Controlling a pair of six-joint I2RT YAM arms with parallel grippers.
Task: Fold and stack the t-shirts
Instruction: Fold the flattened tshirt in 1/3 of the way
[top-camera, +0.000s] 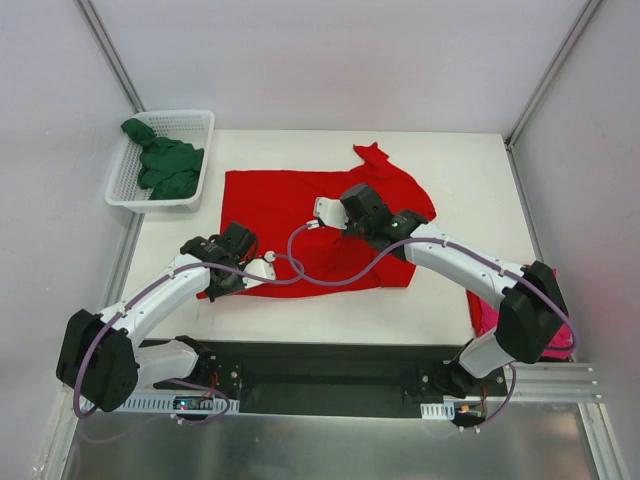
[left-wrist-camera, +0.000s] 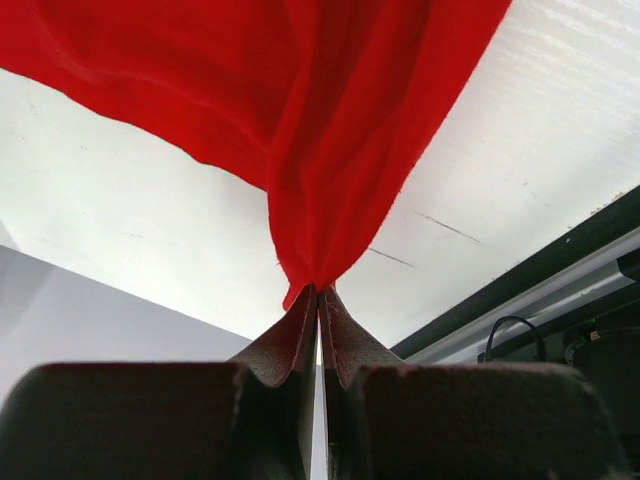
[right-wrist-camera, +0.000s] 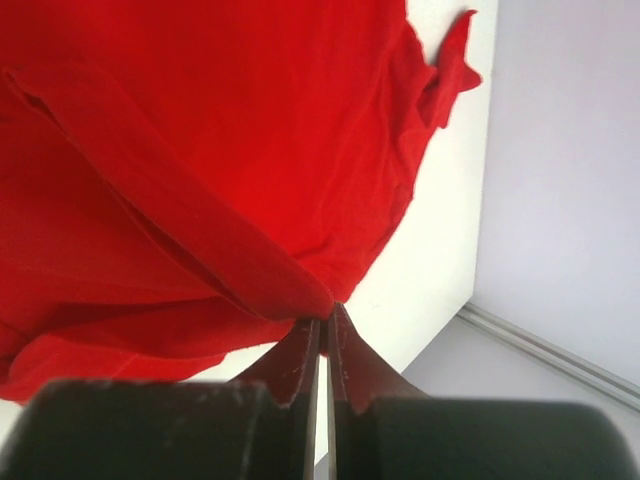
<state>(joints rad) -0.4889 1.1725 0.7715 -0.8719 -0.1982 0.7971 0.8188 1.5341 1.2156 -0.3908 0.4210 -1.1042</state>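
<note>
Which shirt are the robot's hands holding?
The red t-shirt, spread out in the middle: left hand and right hand each pinch it. The green one lies bunched in the basket; the pink one sits at the right edge.

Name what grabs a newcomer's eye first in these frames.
The bright red t-shirt spread across the middle of the white table dominates. The left gripper is shut on its near edge and the right gripper is shut on a fold nearer the centre. Next come the dark green t-shirt bunched in the white mesh basket at the far left, and a sliver of magenta-pink t-shirt at the table's near right edge.
</note>
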